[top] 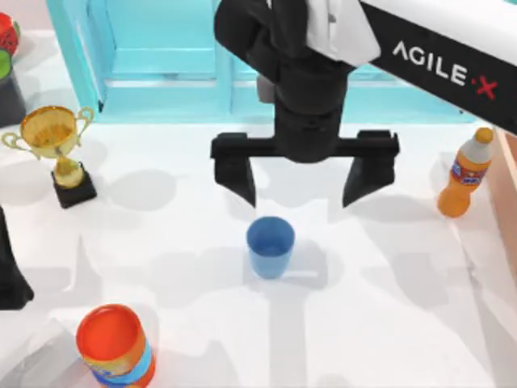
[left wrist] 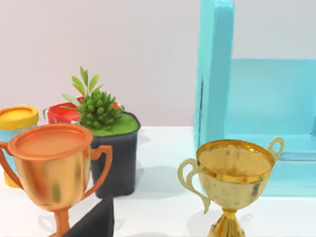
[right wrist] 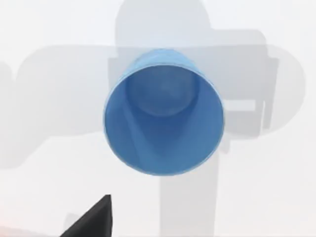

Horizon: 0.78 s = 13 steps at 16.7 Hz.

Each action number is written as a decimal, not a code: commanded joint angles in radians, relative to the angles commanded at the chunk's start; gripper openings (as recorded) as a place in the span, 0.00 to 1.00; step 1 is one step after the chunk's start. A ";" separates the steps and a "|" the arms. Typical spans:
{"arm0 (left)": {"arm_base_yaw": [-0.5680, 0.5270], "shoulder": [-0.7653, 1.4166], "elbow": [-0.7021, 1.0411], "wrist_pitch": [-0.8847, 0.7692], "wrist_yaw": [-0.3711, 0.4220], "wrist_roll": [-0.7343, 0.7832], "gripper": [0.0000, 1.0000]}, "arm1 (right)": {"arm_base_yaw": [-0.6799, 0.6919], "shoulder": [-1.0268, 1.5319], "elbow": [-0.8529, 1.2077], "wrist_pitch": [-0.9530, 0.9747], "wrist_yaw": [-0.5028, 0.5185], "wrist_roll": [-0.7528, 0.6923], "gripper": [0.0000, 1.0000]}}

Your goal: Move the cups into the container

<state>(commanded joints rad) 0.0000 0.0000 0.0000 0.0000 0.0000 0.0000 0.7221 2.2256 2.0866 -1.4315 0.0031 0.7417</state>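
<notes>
**Wide-spread jaws above the blue cup**

Spread wide, the right gripper (top: 304, 184) hangs over the middle of the white table (top: 404, 291), its two black fingers (top: 236, 174) pointing down and standing apart from the light blue cup (top: 271, 246) just below them in the top view. That cup stands upright and empty; the right wrist view looks straight down into its mouth (right wrist: 164, 112). My left arm (top: 11, 271) sits at the table's left edge. Near it stand a gold trophy (top: 55, 145) and an orange-red canister (top: 115, 346). An orange soda bottle (top: 465, 174) stands at the right, beside a peach-tan container wall (top: 509, 186). A light blue shelf unit (top: 161, 61) runs along the back.
</notes>
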 joint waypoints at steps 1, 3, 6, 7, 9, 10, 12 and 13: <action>0.000 0.000 0.000 0.000 0.000 0.000 1.00 | -0.003 -0.003 -0.004 -0.002 0.000 -0.001 1.00; 0.000 0.000 0.000 0.000 0.000 0.000 1.00 | -0.002 -0.002 -0.018 0.014 0.000 -0.002 1.00; 0.000 0.000 0.000 0.000 0.000 0.000 1.00 | -0.002 0.006 -0.095 0.100 0.000 -0.001 1.00; 0.000 0.000 0.000 0.000 0.000 0.000 1.00 | -0.001 0.010 -0.130 0.140 0.000 -0.001 1.00; 0.000 0.000 0.000 0.000 0.000 0.000 1.00 | 0.000 0.020 -0.203 0.224 0.000 0.000 1.00; 0.000 0.000 0.000 0.000 0.000 0.000 1.00 | 0.000 0.025 -0.239 0.265 0.000 0.001 1.00; 0.000 0.000 0.000 0.000 0.000 0.000 1.00 | 0.002 0.034 -0.299 0.335 0.000 0.002 1.00; 0.000 0.000 0.000 0.000 0.000 0.000 1.00 | 0.002 0.037 -0.319 0.358 0.000 0.003 1.00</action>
<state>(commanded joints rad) 0.0000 0.0000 0.0000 0.0000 0.0000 0.0000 0.7243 2.2630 1.7672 -1.0736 0.0035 0.7443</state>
